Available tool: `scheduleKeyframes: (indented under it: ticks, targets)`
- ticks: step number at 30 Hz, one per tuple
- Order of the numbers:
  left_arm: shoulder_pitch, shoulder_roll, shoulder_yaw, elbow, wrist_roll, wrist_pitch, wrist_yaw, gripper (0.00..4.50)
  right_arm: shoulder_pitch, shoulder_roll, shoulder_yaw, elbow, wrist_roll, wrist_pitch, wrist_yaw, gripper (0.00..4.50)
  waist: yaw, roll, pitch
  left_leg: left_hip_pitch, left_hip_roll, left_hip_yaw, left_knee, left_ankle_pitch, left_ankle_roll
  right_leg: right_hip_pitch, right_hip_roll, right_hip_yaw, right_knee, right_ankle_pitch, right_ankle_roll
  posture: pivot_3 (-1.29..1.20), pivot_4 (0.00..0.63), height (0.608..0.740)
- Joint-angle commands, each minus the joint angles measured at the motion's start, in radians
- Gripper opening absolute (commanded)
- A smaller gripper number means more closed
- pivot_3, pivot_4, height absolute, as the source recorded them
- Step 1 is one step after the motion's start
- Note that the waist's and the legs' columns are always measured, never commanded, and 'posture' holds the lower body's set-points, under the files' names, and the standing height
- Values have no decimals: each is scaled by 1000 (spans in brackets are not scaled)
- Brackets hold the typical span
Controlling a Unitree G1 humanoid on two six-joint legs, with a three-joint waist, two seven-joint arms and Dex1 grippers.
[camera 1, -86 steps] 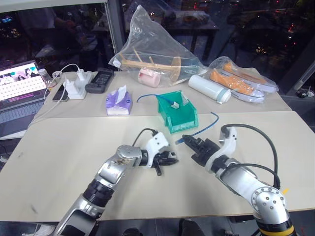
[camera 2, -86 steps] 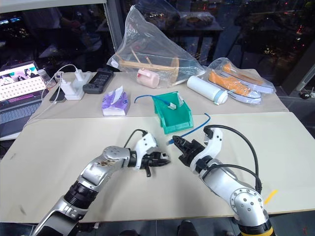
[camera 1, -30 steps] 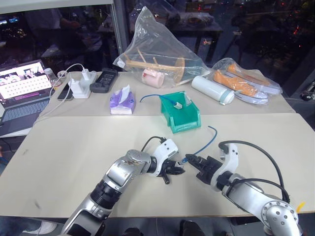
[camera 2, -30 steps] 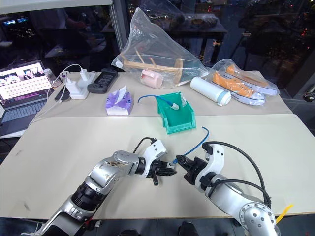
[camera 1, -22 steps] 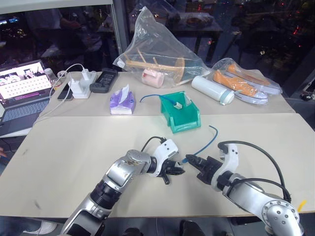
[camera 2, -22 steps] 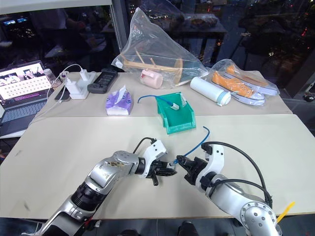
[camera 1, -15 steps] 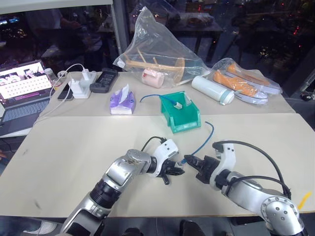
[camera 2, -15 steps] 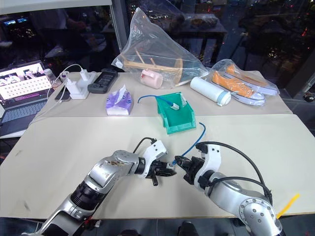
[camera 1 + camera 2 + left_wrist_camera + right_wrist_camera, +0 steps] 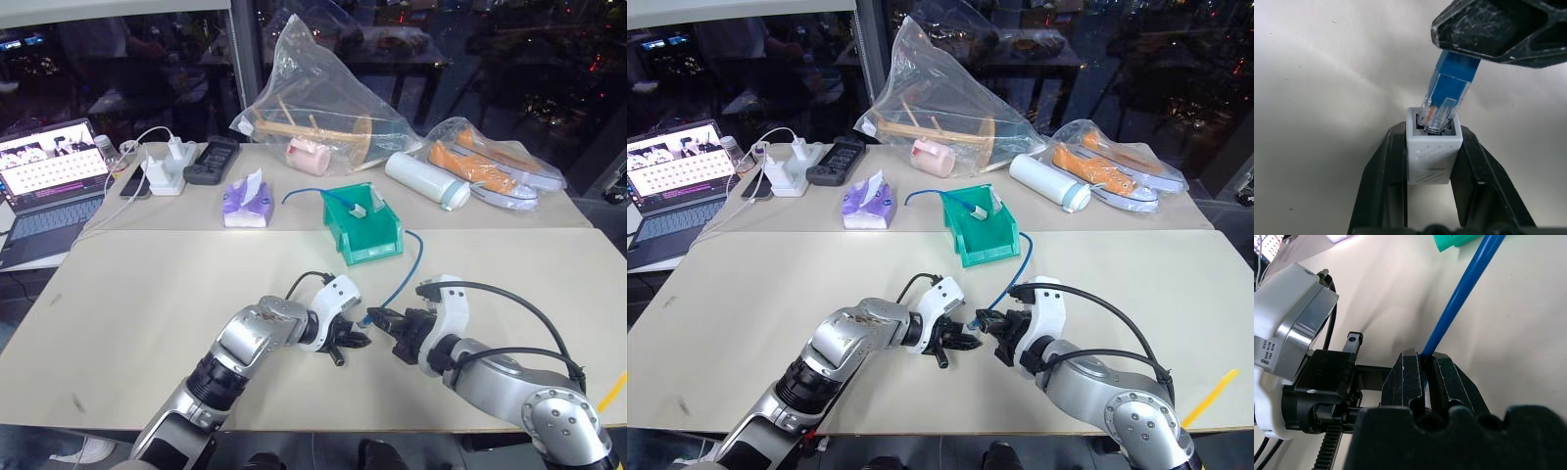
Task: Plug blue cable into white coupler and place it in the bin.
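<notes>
My left gripper [image 9: 1433,147] is shut on the white coupler [image 9: 1434,155], a small boxy block with its socket facing away from the wrist. The clear plug of the blue cable [image 9: 1448,93] sits tilted with its tip in the socket mouth. My right gripper [image 9: 1425,363] is shut on the cable just behind the plug. In the left eye view both grippers meet tip to tip at the table's front middle: left gripper [image 9: 349,338], right gripper [image 9: 383,319]. The blue cable [image 9: 405,280] arcs back toward the teal bin [image 9: 375,245], which holds another white piece with a blue lead.
Left of the bin lies a purple tissue pack; behind the bin lie a white bottle [image 9: 426,180], a clear bag with wooden parts [image 9: 313,103] and a bag of orange shoes [image 9: 490,168]. White chargers [image 9: 167,173] and a laptop [image 9: 44,181] sit far left.
The right wrist has rolled, and the cable's free loop has swung closer to the bin. Both grippers stay where they were, still tip to tip. The view has shifted slightly.
</notes>
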Motion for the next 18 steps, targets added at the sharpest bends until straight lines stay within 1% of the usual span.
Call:
scheduleKeyframes:
  ticks: [1,5,10,18]
  targets:
    - [-27,-20,7,-20,-8,-1,22,683,9,4,36,-7,42,44,19,0,0,0,0,0,0,0,0,0,0,0,0,0,0,0,0,0,150,740]
    - [-17,-20,0,-40,-11,0,22,683,22,22,47,28,60,50,46,0,0,0,0,0,0,0,0,0,0,0,0,0,0,0,0,0,150,740]
    - [-10,-22,-7,-50,-10,-7,26,683,0,26,58,81,69,79,90,0,-1,0,0,1,0,0,0,0,0,1,0,0,0,0,0,0,150,740]
    - [16,-26,10,-87,-15,11,60,683,-32,38,83,112,60,121,106,0,-2,0,0,1,0,0,0,0,0,1,0,0,0,0,0,0,150,740]
